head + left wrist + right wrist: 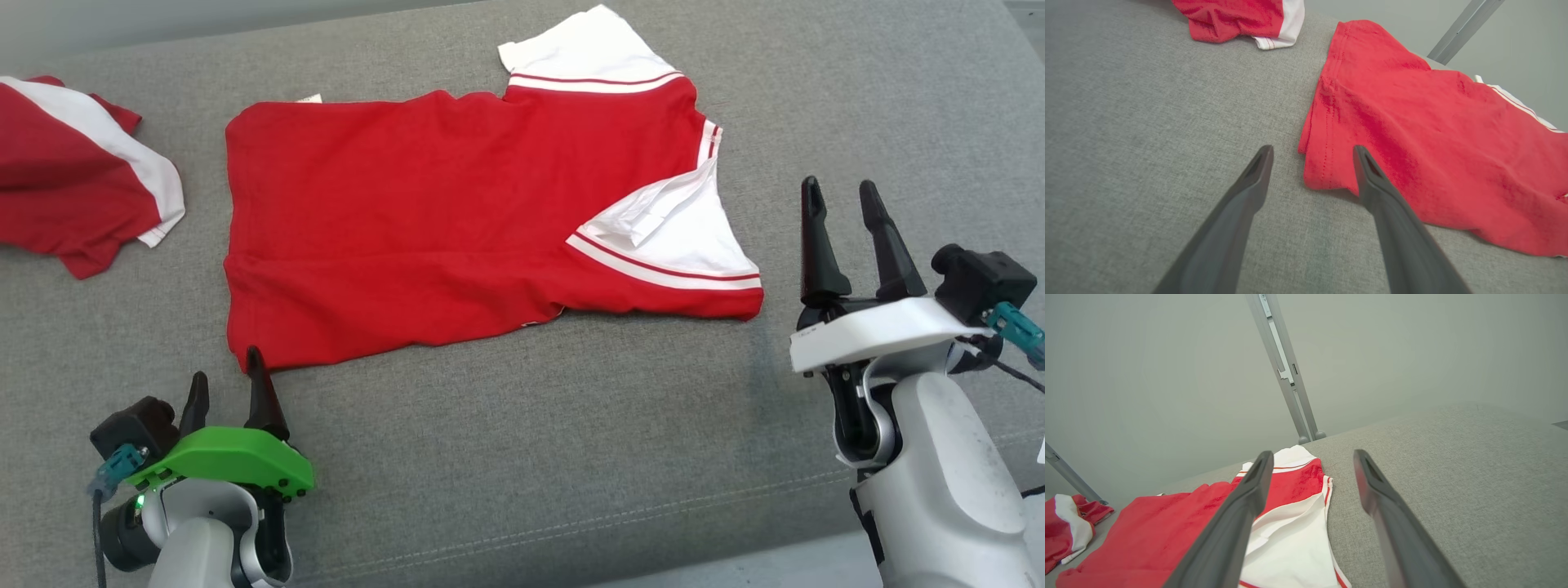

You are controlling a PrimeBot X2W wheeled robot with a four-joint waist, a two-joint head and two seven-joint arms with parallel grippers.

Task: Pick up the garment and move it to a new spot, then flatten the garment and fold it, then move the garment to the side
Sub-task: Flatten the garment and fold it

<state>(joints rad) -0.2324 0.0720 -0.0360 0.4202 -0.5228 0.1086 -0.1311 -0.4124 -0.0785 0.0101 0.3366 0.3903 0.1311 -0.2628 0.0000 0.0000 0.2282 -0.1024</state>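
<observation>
Here's the red garment (424, 220), spread out fairly flat in the middle of the grey padded surface (522, 457), its hem edge running along the 9 o'clock side. One white sleeve with red stripes pokes out at 1 o'clock, and another white panel is folded across the body at 3 o'clock. Down at 7 o'clock in the head view sits the left gripper (227, 364), jaws released and spread wide, gripping nothing. One dark finger crosses the near corner of the hem and the other stands over bare grey fabric. From its wrist view that corner lies in the gap between the fingers; whether the finger actually touches the cloth, I cannot tell. Over at 4 o'clock is the right gripper (838, 184), also released, fingers parted and empty, just off the garment's striped sleeve edge and not touching it. Its wrist view looks out over the white sleeve toward a slanted metal post (1286, 371) at 12 o'clock. Off at 9 o'clock, well apart, a second red-and-white garment (73, 180) lies crumpled at the surface's edge.
</observation>
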